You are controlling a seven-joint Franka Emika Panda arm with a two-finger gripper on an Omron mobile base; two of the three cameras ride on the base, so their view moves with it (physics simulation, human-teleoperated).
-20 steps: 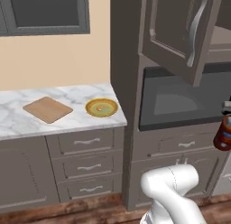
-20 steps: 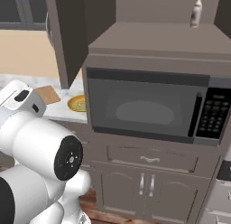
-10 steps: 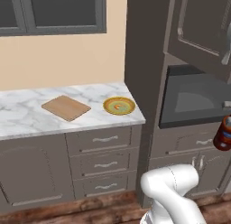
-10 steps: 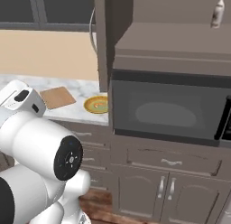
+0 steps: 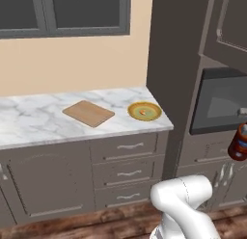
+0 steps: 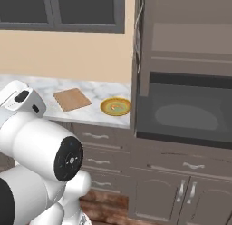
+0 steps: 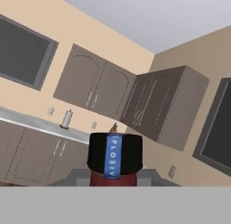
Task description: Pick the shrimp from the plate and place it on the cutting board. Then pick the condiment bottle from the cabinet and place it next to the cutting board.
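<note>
Condiment bottle carried in the gripper, well to the right of the cutting board.

The condiment bottle (image 5: pixel 238 142) is seen at the right edge of the left base view, held upright in front of the microwave (image 5: pixel 219 100), and the gripper (image 7: pixel 113 178) is judged to be clamped on it: in the hand view its black cap with a blue label strip fills the space just above the fingertips. The cutting board (image 5: pixel 89 112) lies on the marble counter (image 5: pixel 29 122), far to the left of the bottle; the plate (image 5: pixel 144 111) sits just right of the board, between board and bottle, with the tiny orange shrimp (image 5: pixel 143 112) apparently on it, not on the board. The bottle's long axis is vertical. A leftward carry past the plate is judged necessary. The bottle appears dark reddish-brown, slim, black-capped.
</note>
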